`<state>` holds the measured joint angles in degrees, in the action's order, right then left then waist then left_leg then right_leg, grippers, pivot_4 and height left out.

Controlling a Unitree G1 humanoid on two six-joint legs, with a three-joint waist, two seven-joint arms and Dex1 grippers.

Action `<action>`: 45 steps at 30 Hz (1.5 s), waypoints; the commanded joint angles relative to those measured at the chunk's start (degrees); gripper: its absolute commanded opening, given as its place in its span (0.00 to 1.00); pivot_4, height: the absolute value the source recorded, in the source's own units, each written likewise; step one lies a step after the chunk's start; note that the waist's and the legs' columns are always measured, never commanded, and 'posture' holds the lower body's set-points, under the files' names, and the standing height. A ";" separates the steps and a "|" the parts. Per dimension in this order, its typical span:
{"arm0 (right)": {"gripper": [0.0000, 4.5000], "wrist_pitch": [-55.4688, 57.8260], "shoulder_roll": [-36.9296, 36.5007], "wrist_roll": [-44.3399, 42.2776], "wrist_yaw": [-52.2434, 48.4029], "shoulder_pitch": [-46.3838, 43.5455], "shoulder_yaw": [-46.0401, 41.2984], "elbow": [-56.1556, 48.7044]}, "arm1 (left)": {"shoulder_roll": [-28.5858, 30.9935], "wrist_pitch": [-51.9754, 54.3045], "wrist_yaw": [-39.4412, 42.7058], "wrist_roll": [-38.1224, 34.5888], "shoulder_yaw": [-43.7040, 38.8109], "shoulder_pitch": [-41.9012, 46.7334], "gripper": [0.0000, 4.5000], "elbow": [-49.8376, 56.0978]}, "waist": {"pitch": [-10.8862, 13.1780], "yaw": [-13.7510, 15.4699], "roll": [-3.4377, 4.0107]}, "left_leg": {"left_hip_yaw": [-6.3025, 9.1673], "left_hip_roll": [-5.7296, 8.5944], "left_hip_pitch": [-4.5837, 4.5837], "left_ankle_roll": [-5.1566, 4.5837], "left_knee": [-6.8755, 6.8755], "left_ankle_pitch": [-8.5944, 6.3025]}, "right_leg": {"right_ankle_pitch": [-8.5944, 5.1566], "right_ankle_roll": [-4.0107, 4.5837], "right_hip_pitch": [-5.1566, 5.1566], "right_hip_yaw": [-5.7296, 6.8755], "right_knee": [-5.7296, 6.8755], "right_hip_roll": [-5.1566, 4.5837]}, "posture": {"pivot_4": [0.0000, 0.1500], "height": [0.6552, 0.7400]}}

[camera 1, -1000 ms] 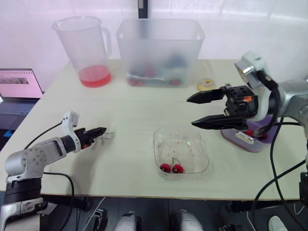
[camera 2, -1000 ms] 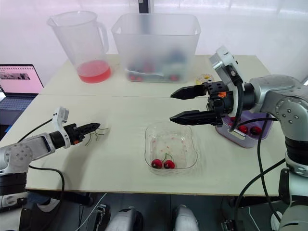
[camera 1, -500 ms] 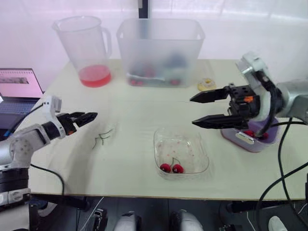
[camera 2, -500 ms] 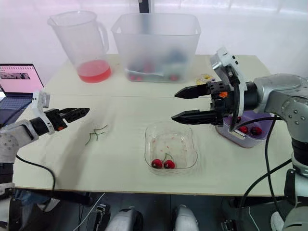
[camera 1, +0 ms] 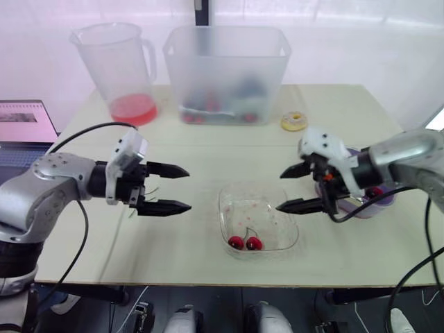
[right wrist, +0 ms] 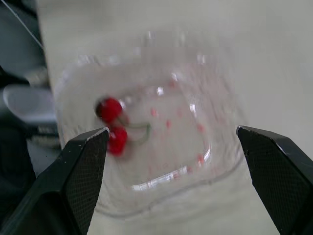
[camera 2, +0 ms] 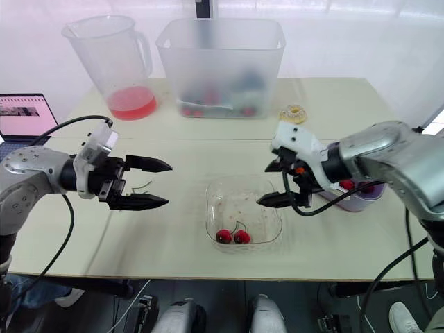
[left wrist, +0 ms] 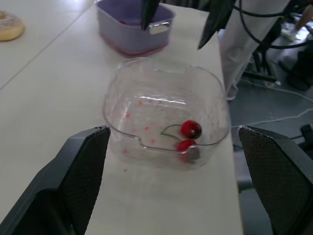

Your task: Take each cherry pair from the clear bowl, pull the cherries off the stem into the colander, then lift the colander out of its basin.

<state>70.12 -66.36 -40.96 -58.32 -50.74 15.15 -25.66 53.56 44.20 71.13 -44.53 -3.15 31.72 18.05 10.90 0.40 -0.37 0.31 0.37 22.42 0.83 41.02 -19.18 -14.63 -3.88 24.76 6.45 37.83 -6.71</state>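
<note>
Pick-up step: right claw [camera 1: 279, 191] wide open, empty; cherries [camera 1: 245, 242] below and ahead, in bowl [camera 1: 225, 215]. Left claw [camera 1: 189, 189] likewise (holding nothing). Next, probably: descend and pinch one cherry.

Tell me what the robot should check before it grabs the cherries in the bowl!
1. Cherries waiting: ok. One cherry pair lies in the clear bowl, both cherries on their stem.
2. Left gripper ready: ok. Open and empty, on the bowl's left side.
3. Right gripper ready: ok. Open and empty, at the bowl's right side.
4. Way into the bowl free: ok. Nothing covers the cherries.
5. Purple basin ready for cherries: cannot tell. The right arm hides much of it.
</note>
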 commanded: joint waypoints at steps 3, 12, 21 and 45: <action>1.00 17.64 5.78 -0.78 4.53 -5.83 5.46 0.58 | 1.00 0.81 -0.04 -1.27 -0.66 -0.88 0.97 4.78 | -0.01 -0.04 -0.02 | -0.01 0.02 -0.01 -0.02 0.08 -0.01 | 0.00 0.00 -0.02 -0.01 0.03 -0.02 | 1.00 0.39; 1.00 22.38 17.31 -3.85 15.33 -4.60 9.41 6.46 | 1.72 0.08 -2.85 -0.87 -3.24 -5.81 0.97 7.49 | -0.02 0.30 -0.03 | 0.03 0.08 0.01 -0.03 0.12 -0.01 | 0.00 0.00 -0.03 0.00 0.06 0.00 | 1.00 0.39; 1.00 22.38 21.98 -5.87 22.33 -3.87 12.65 9.49 | 2.59 -0.14 -4.33 -0.40 -4.24 -4.77 0.97 5.61 | -0.02 0.15 -0.03 | 0.02 0.10 0.01 -0.04 0.12 -0.01 | 0.00 0.00 -0.02 0.00 0.08 0.02 | 1.00 0.39; 0.39 12.08 17.36 7.51 22.36 -7.10 23.90 -1.80 | 1.99 0.46 -4.35 1.01 -0.14 -0.72 1.00 3.69 | -0.02 0.10 -0.03 | 0.01 0.10 0.01 -0.08 0.12 -0.03 | 0.00 0.00 0.02 0.00 0.11 0.08 | 1.00 0.39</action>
<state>84.84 -47.58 -34.95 -34.14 -56.29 39.04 -25.31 55.48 45.64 66.43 -44.04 -2.86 29.85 21.38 10.88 0.50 -0.39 0.32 0.47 22.43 0.75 41.13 -19.21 -14.63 -3.88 24.79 6.45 37.95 -6.63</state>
